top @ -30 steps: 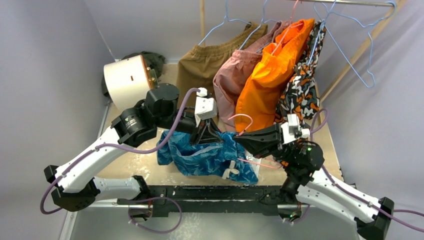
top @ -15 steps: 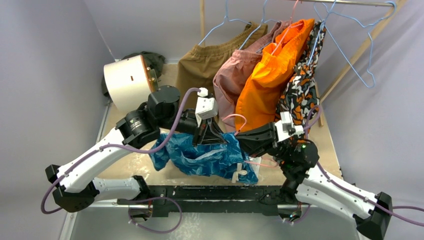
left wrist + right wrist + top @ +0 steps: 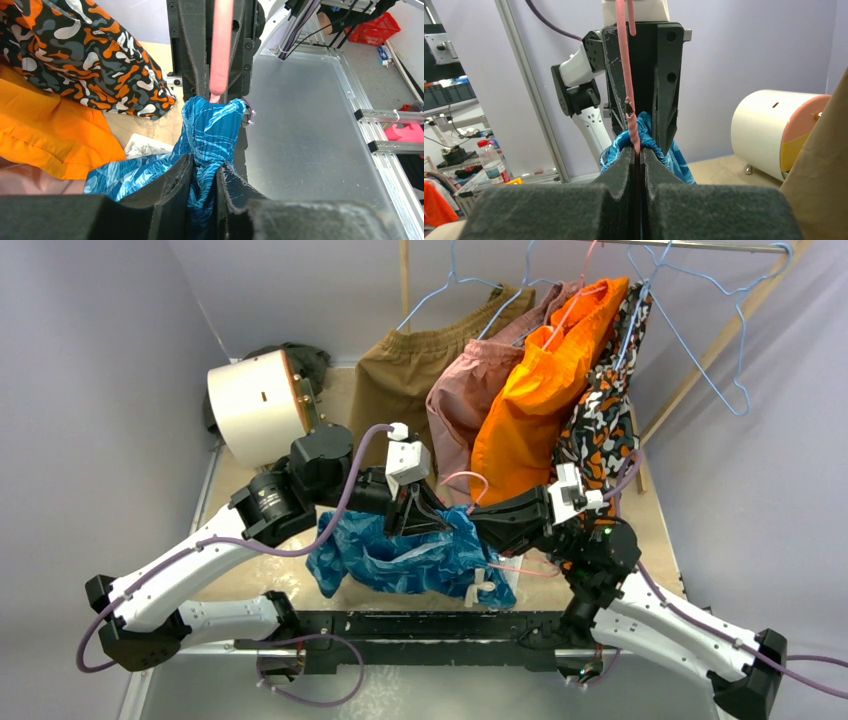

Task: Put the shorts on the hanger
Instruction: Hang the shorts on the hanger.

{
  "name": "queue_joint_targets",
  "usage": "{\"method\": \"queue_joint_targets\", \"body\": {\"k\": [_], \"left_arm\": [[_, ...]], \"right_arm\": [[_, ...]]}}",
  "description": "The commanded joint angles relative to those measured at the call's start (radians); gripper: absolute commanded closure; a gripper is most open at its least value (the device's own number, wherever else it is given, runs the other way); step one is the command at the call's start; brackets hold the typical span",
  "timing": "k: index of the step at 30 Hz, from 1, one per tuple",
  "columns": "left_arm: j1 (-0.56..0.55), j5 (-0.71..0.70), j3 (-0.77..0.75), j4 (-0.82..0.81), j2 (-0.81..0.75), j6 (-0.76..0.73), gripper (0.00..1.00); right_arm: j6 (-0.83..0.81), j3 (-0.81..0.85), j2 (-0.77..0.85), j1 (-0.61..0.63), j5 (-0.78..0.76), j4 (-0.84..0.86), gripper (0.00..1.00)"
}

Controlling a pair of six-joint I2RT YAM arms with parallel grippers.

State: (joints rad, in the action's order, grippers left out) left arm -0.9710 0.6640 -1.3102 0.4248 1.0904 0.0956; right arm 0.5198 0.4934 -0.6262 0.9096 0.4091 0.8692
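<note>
The shiny blue-and-teal shorts (image 3: 410, 560) hang bunched over the table between both arms, their white drawstring (image 3: 478, 588) dangling. My left gripper (image 3: 425, 523) is shut on a fold of the shorts (image 3: 212, 125), and the fabric fills the gap at my left gripper (image 3: 204, 167). Facing it tip to tip, my right gripper (image 3: 480, 520) is shut on the thin pink hanger (image 3: 470, 478). In the right wrist view the hanger (image 3: 625, 65) rises from my right gripper (image 3: 638, 150), with the shorts (image 3: 651, 132) draped against the wire.
Brown shorts (image 3: 400, 370), pink shorts (image 3: 465, 400), orange shorts (image 3: 545, 390) and a patterned garment (image 3: 600, 420) hang on light blue and pink hangers (image 3: 715, 350) close behind the grippers. A white cylinder (image 3: 255, 405) stands at the back left.
Both grippers have barely moved. The shorts look much as before.
</note>
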Motion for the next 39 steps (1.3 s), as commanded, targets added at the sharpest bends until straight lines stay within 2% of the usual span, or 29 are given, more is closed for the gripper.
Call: {"method": "queue_joint_targets", "body": {"k": [1,4,8,12,15,19,28,33,36,39], "left_arm": [[0.002,-0.009,0.013,-0.060,0.005,0.033,0.78],[0.001,0.013,0.021,-0.092,0.013,0.057,0.77],[0.001,0.037,0.025,-0.118,0.023,0.071,1.00],[0.002,0.016,0.028,-0.107,0.008,0.057,1.00],[0.002,-0.018,0.038,-0.113,-0.030,0.041,1.00],[0.002,-0.057,0.058,-0.138,-0.076,0.038,1.00],[0.002,-0.146,0.100,-0.170,-0.141,0.038,1.00],[0.002,-0.200,0.106,-0.166,-0.167,0.029,1.00],[0.002,-0.303,0.100,-0.137,-0.185,0.007,1.00],[0.002,-0.478,0.126,-0.133,-0.246,-0.018,1.00]], "right_arm": [[0.004,0.081,-0.002,0.004,-0.013,0.140,1.00],[0.019,0.082,-0.027,0.004,0.001,0.172,1.00],[0.024,0.085,-0.038,0.004,0.008,0.183,1.00],[-0.007,0.098,-0.021,0.003,0.007,0.132,1.00],[-0.078,0.141,0.017,0.004,0.007,-0.047,1.00],[-0.128,0.189,0.052,0.004,-0.004,-0.199,0.90],[-0.165,0.191,0.117,0.003,-0.061,-0.328,0.76],[-0.177,0.203,0.141,0.004,-0.081,-0.392,0.59],[-0.172,0.222,0.163,0.003,-0.156,-0.455,0.49],[-0.163,0.273,0.170,0.003,-0.285,-0.601,0.47]]}}
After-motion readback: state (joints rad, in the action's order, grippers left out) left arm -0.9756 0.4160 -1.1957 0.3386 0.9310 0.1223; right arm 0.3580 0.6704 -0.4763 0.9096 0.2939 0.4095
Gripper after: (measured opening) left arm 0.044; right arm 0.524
